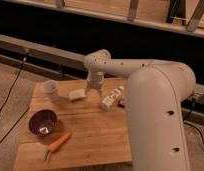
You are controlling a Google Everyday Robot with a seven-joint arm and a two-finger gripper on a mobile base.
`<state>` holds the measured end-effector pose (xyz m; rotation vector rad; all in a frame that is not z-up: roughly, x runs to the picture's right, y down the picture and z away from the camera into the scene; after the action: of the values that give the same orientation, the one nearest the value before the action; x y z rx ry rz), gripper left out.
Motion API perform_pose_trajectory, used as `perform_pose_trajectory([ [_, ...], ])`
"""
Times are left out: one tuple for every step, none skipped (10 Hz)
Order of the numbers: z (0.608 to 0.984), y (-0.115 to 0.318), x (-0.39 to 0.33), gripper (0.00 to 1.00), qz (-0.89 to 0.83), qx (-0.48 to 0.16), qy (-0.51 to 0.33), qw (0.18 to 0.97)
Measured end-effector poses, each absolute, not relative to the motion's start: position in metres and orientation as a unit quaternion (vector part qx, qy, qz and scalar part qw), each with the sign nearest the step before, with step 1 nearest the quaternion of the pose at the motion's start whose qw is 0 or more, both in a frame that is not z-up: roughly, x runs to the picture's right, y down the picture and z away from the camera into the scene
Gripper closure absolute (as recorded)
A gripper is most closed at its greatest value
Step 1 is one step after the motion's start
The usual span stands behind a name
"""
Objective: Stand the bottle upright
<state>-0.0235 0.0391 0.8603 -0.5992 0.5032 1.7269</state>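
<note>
The bottle [111, 98] lies on its side on the wooden table [90, 135], near the right back part, a slim clear bottle with a whitish label. My gripper [93, 90] hangs at the end of the white arm, over the table's back middle, between a small beige block [77, 94] and the bottle. It is a short way left of the bottle and not touching it.
A translucent white cup [50, 90] stands at the back left. A dark purple bowl [43, 123] sits at the front left, with a carrot [59, 143] in front of it. My large white arm [155, 115] covers the table's right side.
</note>
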Motion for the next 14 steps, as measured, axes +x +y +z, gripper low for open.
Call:
perform_pose_trajectory([
  [0.863,0.041,-0.011,0.35,0.747,-0.254,0.22,0.574],
  [0.864,0.043,0.002,0.35,0.756,-0.251,0.225,0.561],
  [0.865,0.046,0.012,0.35,0.762,-0.248,0.231,0.552],
  [0.866,0.049,0.023,0.35,0.768,-0.245,0.241,0.54],
  [0.868,0.049,0.028,0.35,0.775,-0.243,0.247,0.529],
  [0.871,0.048,0.032,0.35,0.785,-0.238,0.257,0.511],
  [0.874,0.045,0.034,0.35,0.791,-0.233,0.263,0.501],
  [0.877,0.042,0.036,0.35,0.798,-0.226,0.272,0.489],
  [0.881,0.037,0.037,0.35,0.804,-0.217,0.282,0.477],
  [0.884,0.034,0.035,0.35,0.806,-0.213,0.288,0.471],
  [0.888,0.032,0.035,0.35,0.807,-0.21,0.296,0.465],
  [0.892,0.033,0.036,0.35,0.807,-0.208,0.305,0.46],
  [0.895,0.035,0.038,0.35,0.807,-0.208,0.311,0.457],
  [0.898,0.038,0.041,0.35,0.806,-0.208,0.318,0.454],
])
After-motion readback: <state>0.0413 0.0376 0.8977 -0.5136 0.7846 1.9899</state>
